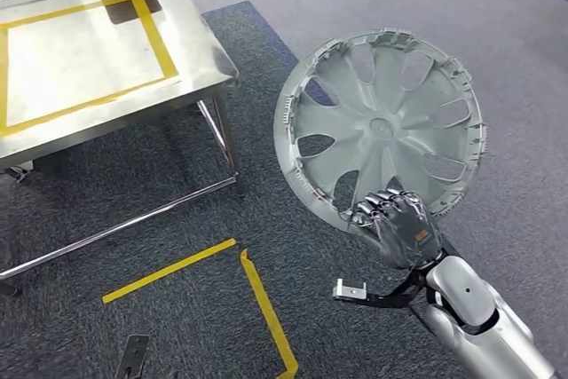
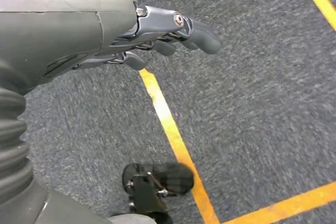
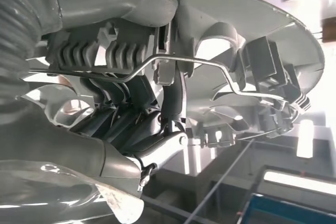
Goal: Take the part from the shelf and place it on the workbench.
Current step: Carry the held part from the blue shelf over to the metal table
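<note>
Standing at far left, the steel workbench [image 1: 194,37] carries a yellow tape rectangle [image 1: 87,51]. On the carpet, yellow floor tape [image 1: 261,308] marks a corner. Left hand [image 2: 158,40] hangs over carpet, fingers extended, holding nothing. At right, right hand [image 1: 398,224] grips the lower rim of the grey wheel cover [image 1: 378,122], held aloft, well apart from the workbench.
</note>
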You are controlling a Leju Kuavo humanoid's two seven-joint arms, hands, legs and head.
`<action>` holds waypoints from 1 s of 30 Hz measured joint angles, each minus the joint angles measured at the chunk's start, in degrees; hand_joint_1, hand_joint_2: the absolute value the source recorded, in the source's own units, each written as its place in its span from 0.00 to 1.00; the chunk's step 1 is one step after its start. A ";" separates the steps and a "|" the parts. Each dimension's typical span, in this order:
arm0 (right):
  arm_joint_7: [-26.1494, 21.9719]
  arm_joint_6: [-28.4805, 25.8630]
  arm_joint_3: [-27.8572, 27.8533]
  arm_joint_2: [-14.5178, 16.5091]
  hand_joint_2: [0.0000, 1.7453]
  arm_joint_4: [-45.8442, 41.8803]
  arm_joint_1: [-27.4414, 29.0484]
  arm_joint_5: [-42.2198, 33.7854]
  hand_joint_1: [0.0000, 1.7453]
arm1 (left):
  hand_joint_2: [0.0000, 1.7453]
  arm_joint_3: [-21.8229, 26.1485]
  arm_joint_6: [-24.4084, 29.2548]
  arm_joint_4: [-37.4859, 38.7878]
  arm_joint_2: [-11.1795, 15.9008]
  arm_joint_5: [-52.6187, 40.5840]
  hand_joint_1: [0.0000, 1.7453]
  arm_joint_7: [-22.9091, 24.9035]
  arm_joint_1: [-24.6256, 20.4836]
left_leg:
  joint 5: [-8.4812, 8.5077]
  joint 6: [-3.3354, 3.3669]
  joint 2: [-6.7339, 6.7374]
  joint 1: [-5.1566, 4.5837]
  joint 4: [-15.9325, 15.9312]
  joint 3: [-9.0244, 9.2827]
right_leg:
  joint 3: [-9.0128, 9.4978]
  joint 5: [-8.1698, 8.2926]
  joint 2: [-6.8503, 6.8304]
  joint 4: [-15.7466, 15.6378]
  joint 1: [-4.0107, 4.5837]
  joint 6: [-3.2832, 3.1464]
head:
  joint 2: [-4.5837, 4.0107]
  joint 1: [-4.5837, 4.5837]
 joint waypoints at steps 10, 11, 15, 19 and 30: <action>-1.06 0.56 0.48 0.09 1.00 1.05 -2.19 -0.70 1.00 | 1.00 -0.13 -0.32 0.02 -0.05 0.96 0.00 0.19 -0.38 | -0.05 2.49 -6.31 0.25 -1.08 0.80 | -9.64 -4.99 5.78 15.55 0.06 1.05 | 0.00 0.87; -1.25 0.62 0.65 0.09 1.00 1.33 -2.55 -0.83 1.00 | 1.00 -0.12 -0.34 0.02 -0.05 1.08 0.00 0.19 -0.41 | -0.11 2.47 -7.20 0.23 -1.06 0.96 | -9.39 -2.76 6.06 13.52 0.08 0.89 | 0.00 0.88; -1.43 0.66 1.31 0.21 1.00 2.52 -4.42 -1.42 1.00 | 1.00 -0.05 -0.43 0.02 -0.04 1.61 0.00 0.39 -0.59 | -0.24 1.76 -10.49 0.39 -0.73 0.72 | -5.00 3.65 11.31 1.36 -0.33 0.10 | 0.00 0.82; -1.34 0.66 1.58 0.90 1.00 3.35 -5.86 -1.56 1.00 | 1.00 0.06 -0.47 0.04 0.13 1.90 0.00 0.50 -0.05 | -0.43 0.19 -10.33 0.57 -0.14 -0.18 | -3.77 3.36 9.56 -0.01 -0.38 -0.71 | 0.00 0.62; 0.07 -0.04 1.82 1.87 1.00 4.18 -5.23 -0.12 1.00 | 1.00 0.16 -0.49 0.07 0.52 1.94 0.00 0.42 -0.36 | 0.30 -0.71 -0.13 0.82 0.11 0.06 | -1.13 1.39 0.76 -0.28 0.06 -0.30 | 0.00 0.07</action>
